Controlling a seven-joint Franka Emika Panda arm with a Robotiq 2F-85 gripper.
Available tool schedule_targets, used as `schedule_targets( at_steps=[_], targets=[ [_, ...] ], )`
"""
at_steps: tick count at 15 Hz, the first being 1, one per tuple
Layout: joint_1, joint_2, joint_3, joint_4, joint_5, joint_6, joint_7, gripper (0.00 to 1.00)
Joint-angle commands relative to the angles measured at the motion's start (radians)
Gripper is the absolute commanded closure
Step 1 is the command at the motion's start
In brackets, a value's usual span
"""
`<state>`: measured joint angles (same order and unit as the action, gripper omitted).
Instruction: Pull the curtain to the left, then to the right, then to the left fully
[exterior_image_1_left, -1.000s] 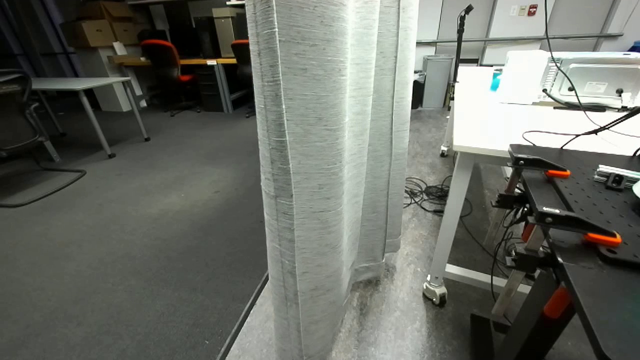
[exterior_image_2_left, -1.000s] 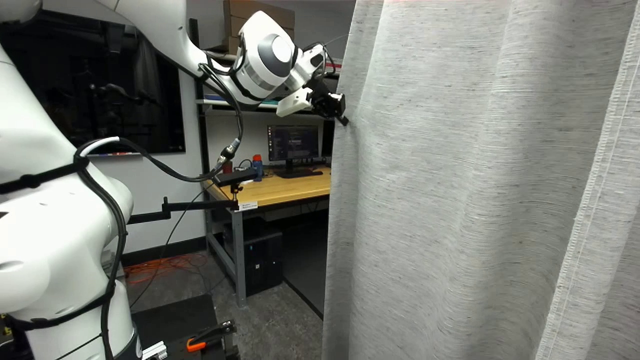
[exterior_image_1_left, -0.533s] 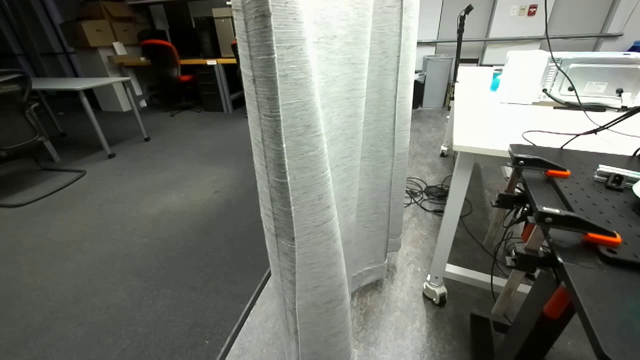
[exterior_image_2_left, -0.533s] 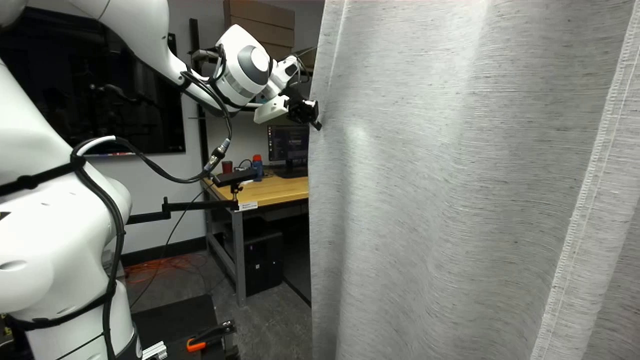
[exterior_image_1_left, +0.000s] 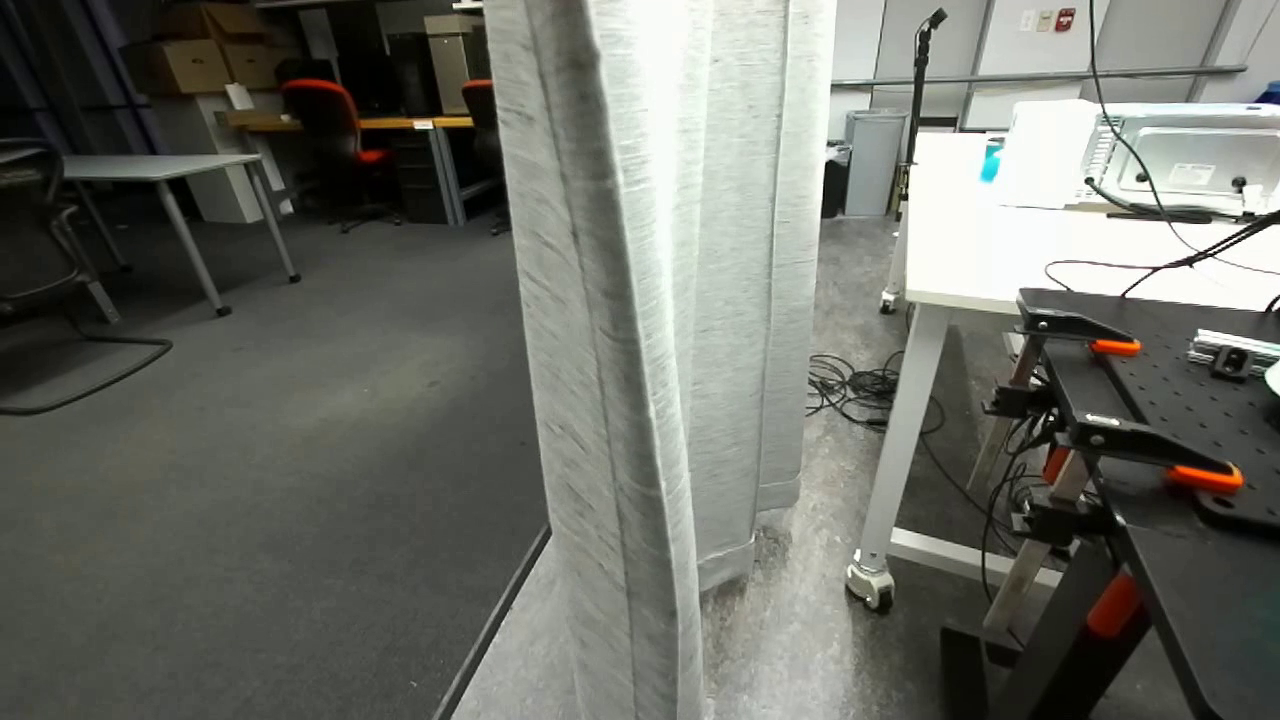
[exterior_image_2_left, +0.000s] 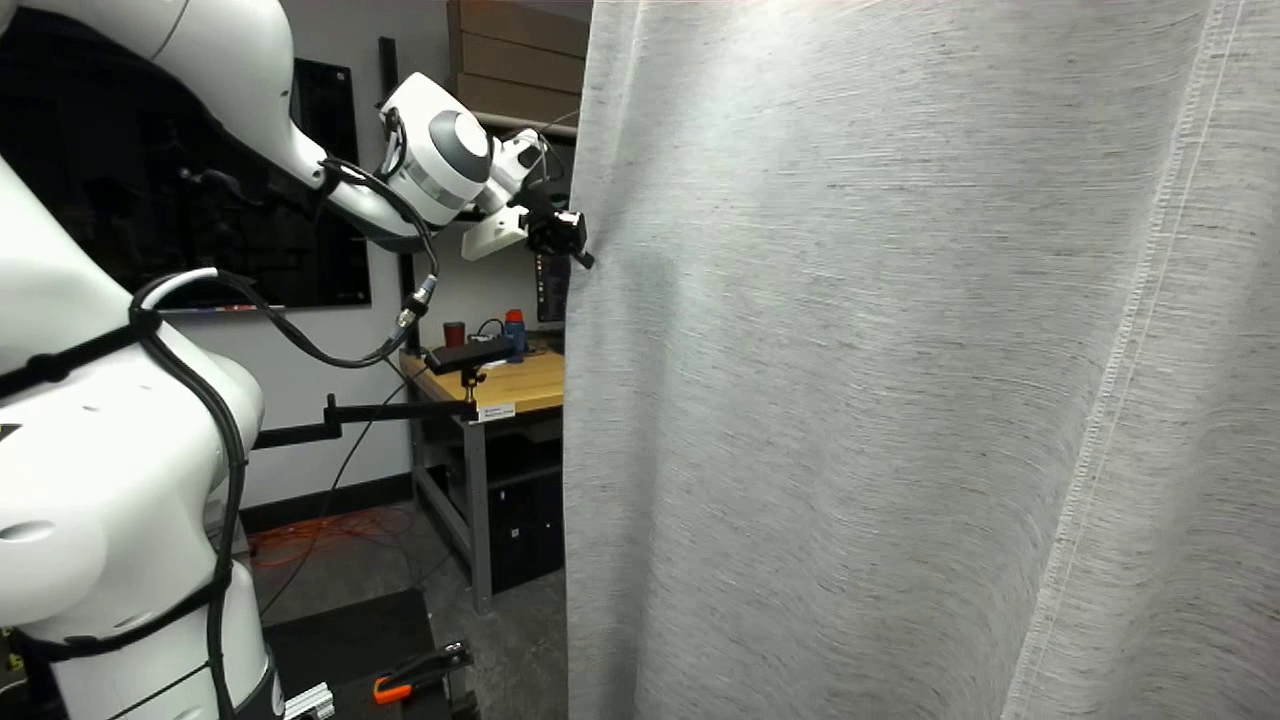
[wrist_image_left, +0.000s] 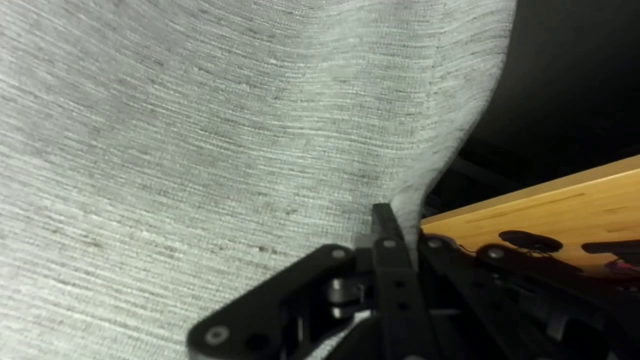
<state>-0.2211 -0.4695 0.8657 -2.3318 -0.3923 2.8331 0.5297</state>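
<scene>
Wrist view: black two-finger gripper (wrist_image_left: 406, 222) pinches side edge of tall pale grey-white woven fabric curtain (wrist_image_left: 240, 140); it spreads ahead and left of gripper; yellow-brown wooden desk (wrist_image_left: 585, 207) shows farther off, on right side. In exterior view: blue bottle with red cap (exterior_image_2_left: 515, 342) stands lower, left of gripper; curtain hangs just right. In exterior view: curtain (exterior_image_1_left: 740, 300) falls in vertical folds.

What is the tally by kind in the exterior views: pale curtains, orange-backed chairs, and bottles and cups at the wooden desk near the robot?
Pale curtain: 1
Orange-backed chairs: 2, one partly hidden
Blue bottle: 1
Red cup: 1
Total: 5
</scene>
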Motion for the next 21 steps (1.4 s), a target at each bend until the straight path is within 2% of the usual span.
schedule_targets(
  at_steps=[1, 4, 8, 16, 20, 21],
  targets=[
    [-0.028, 0.03, 0.101, -0.044, -0.009, 0.017, 0.065, 0.99],
    [-0.056, 0.015, 0.112, -0.039, -0.006, 0.022, 0.066, 0.99],
    [-0.061, 0.007, 0.086, -0.052, 0.035, 0.003, 0.026, 0.99],
    [-0.025, 0.025, 0.006, -0.075, 0.086, -0.041, -0.009, 0.99],
    [0.008, 0.047, -0.043, -0.071, 0.119, -0.105, -0.036, 0.99],
    [0.019, 0.049, -0.06, -0.07, 0.124, -0.119, -0.042, 0.91]
  ],
)
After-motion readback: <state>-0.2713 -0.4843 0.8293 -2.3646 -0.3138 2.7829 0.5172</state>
